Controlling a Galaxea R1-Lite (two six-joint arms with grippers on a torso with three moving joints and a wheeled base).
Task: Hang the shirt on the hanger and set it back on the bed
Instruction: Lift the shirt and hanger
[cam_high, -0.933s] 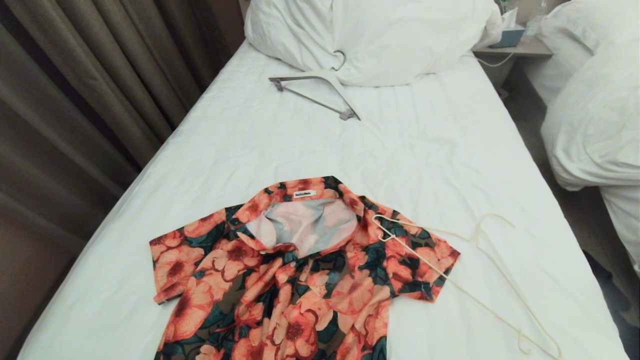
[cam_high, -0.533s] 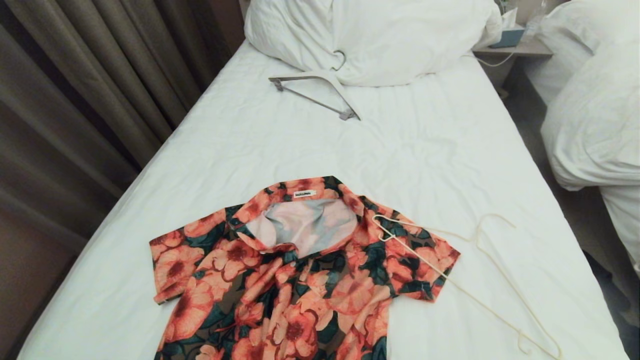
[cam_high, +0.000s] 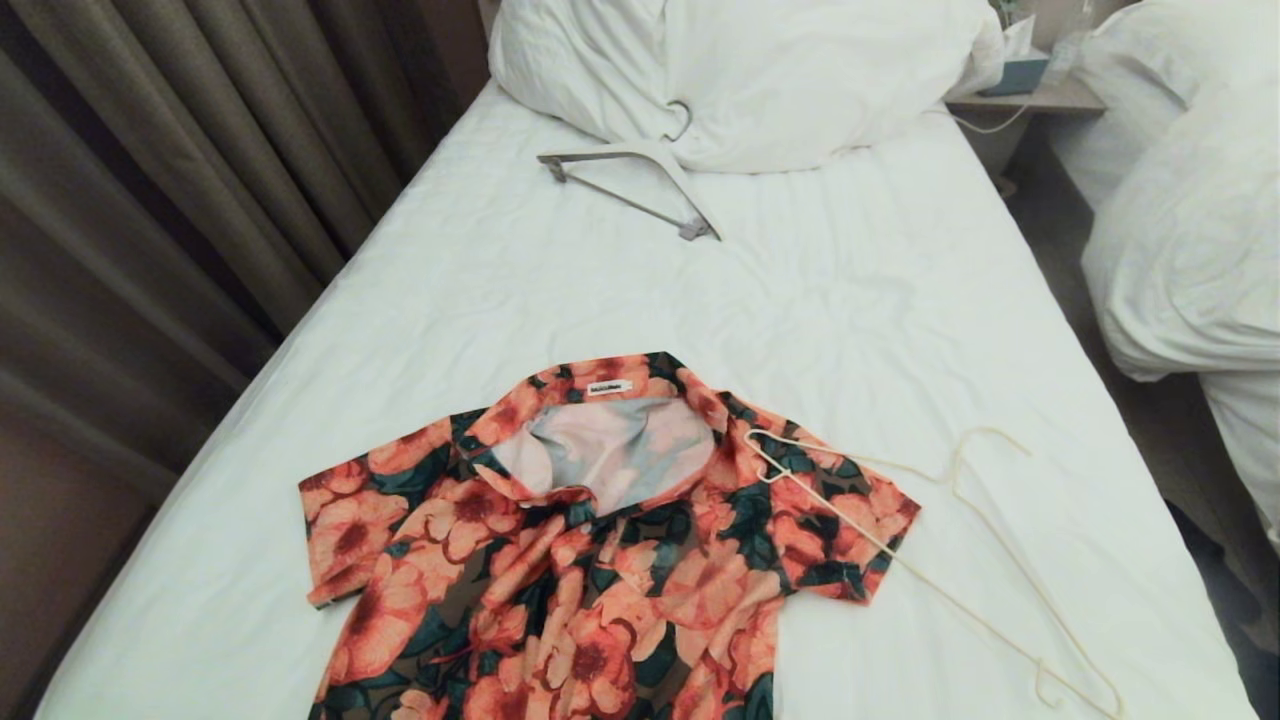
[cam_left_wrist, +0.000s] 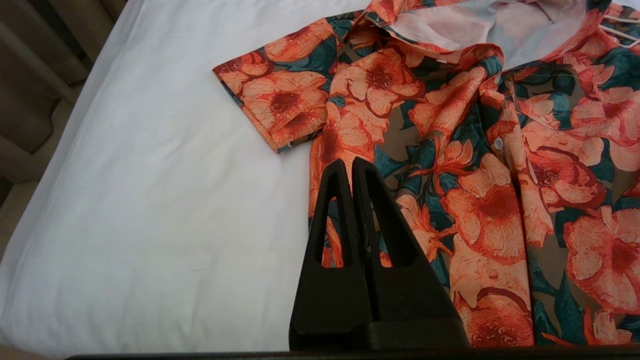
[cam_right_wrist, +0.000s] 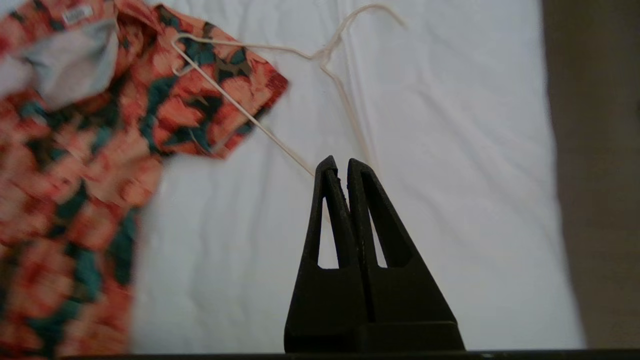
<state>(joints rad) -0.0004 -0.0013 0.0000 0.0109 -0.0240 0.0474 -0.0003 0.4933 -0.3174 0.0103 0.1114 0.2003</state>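
Note:
The coral-flowered shirt (cam_high: 590, 560) lies flat on the white bed (cam_high: 560, 290), collar open towards the pillow, pale inside showing. The thin cream hanger (cam_high: 950, 560) lies to its right, one end resting on the shirt's right sleeve, hook pointing up the bed. Neither gripper shows in the head view. My left gripper (cam_left_wrist: 348, 165) hangs shut and empty above the shirt (cam_left_wrist: 475, 165), near its left sleeve. My right gripper (cam_right_wrist: 337, 165) hangs shut and empty above the sheet, over the hanger (cam_right_wrist: 280, 90) wire beside the sleeve of the shirt (cam_right_wrist: 90, 140).
A thicker white hanger (cam_high: 640, 180) with a grey bar lies near the big pillow (cam_high: 760, 70). Brown curtains (cam_high: 170, 170) run along the bed's left side. A second bed with a rumpled duvet (cam_high: 1190, 230) stands right, past a nightstand (cam_high: 1030, 95) and a narrow floor gap.

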